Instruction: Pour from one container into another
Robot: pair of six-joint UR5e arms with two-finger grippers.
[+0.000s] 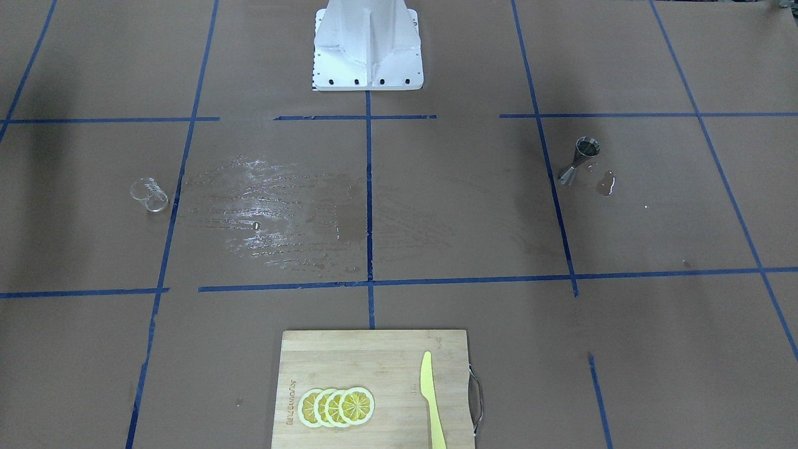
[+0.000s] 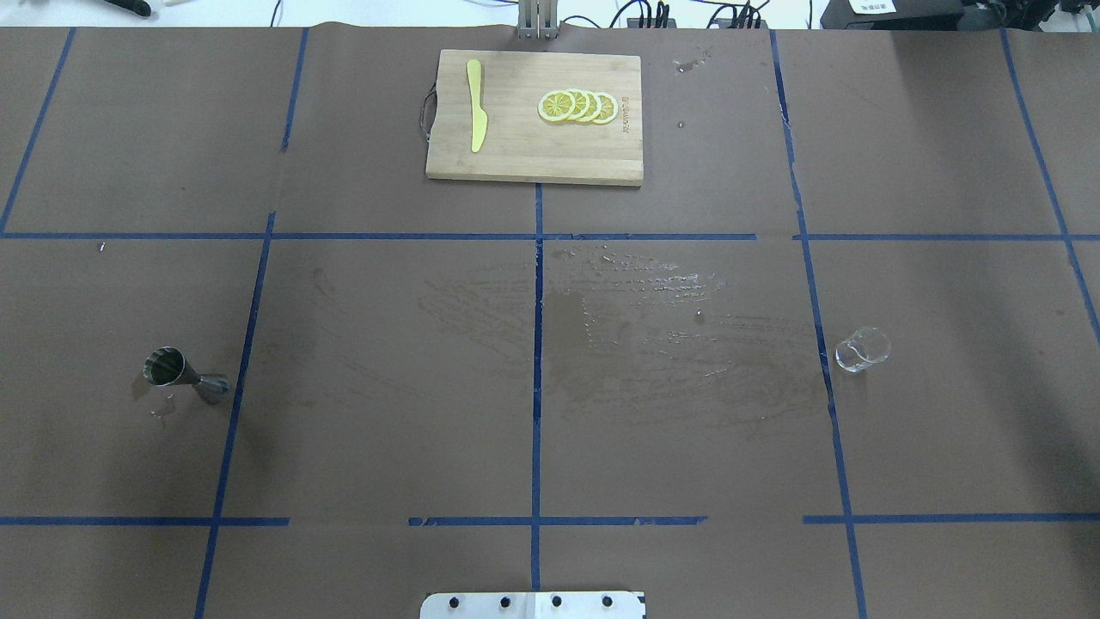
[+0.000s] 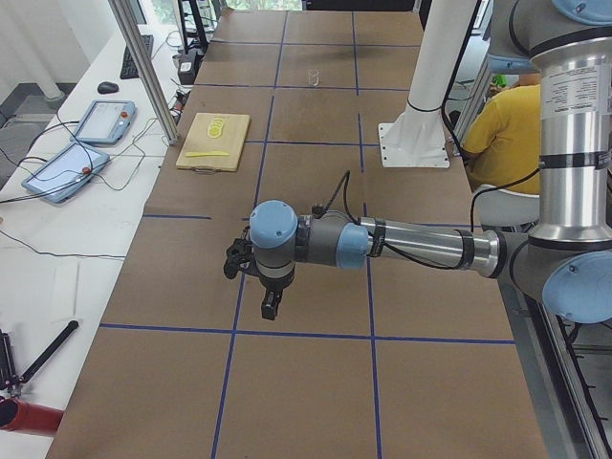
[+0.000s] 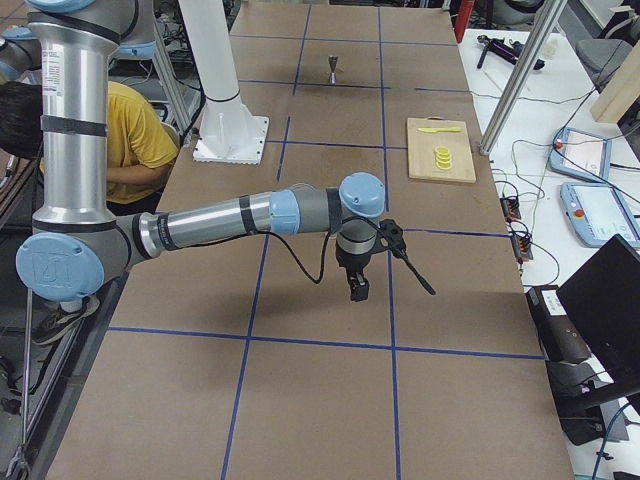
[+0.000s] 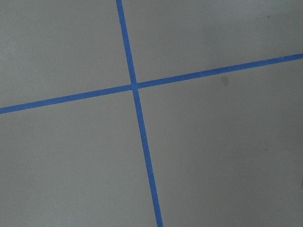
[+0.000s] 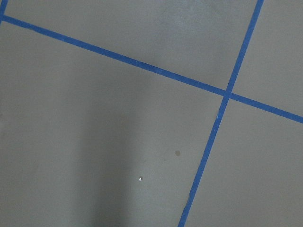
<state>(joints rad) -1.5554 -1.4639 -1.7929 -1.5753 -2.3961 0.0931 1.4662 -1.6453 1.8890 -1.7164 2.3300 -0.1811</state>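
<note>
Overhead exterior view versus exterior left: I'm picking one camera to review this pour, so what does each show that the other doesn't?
Only overhead exterior: the steel jigger on the robot's left side, and a wet smear on the paper mid-table. Only exterior left: the left arm with its pincer hanging above the table, two tablets on the side bench, and a person in a yellow shirt. Both: the wooden cutting board carrying lemon slices and a yellow knife, and the clear glass cup, faint and far in the side view.
</note>
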